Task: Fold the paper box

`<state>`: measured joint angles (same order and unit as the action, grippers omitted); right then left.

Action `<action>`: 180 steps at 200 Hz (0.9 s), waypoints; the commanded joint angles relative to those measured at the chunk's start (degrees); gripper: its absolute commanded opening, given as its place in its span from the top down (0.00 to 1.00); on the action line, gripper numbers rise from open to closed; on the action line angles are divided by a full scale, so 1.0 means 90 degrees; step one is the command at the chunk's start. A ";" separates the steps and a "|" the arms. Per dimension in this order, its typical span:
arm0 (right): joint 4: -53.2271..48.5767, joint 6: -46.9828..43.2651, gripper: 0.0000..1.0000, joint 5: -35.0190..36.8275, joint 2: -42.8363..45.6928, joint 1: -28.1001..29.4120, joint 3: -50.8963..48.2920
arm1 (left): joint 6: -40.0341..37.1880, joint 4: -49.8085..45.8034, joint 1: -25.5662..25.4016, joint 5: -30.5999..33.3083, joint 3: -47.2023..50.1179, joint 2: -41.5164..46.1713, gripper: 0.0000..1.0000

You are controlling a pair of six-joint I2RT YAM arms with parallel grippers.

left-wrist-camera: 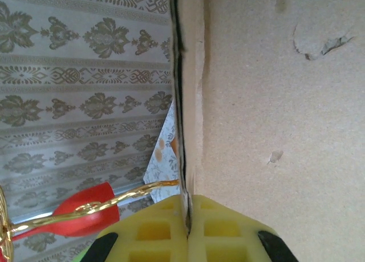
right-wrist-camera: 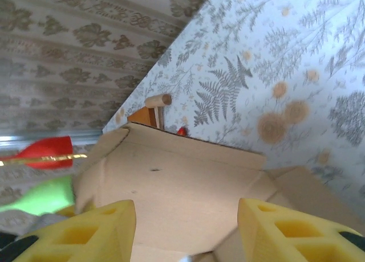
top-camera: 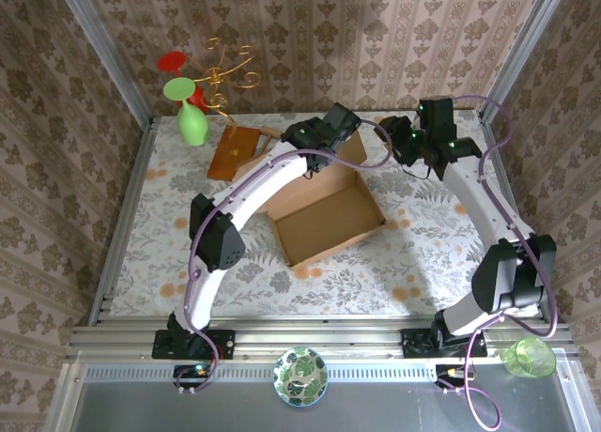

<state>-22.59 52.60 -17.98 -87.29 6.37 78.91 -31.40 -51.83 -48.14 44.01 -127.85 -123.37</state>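
The paper box (top-camera: pixel 329 216) sits open near the middle of the table (top-camera: pixel 423 263), its brown inside facing up and its far wall standing under the left arm's wrist. The left gripper (left-wrist-camera: pixel 188 213) is clamped on an edge of that wall. Its yellow fingers (left-wrist-camera: pixel 151 230) are pressed together with the thin cardboard edge between them, and the broad brown face of the panel spreads to the right in the left wrist view. The right gripper (right-wrist-camera: pixel 187 211) hangs by the box's far right corner with its yellow fingers (right-wrist-camera: pixel 85 233) well apart and closed on nothing. A cardboard panel and a creased side flap lie ahead in the gap between them, and I cannot tell whether either finger touches the cardboard. A wooden board (top-camera: pixel 235 153) lies near the box's far left corner.
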 commanded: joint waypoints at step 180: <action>0.1728 -0.7218 0.51 -0.1577 -0.1150 0.0432 -0.0426 | -0.0940 0.0486 0.0045 -0.1189 0.1013 0.1101 1.00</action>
<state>-5.65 -9.34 -33.87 -96.73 10.26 73.41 -39.99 -47.31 -47.18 34.26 -119.48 -116.68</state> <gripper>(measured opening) 0.521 0.060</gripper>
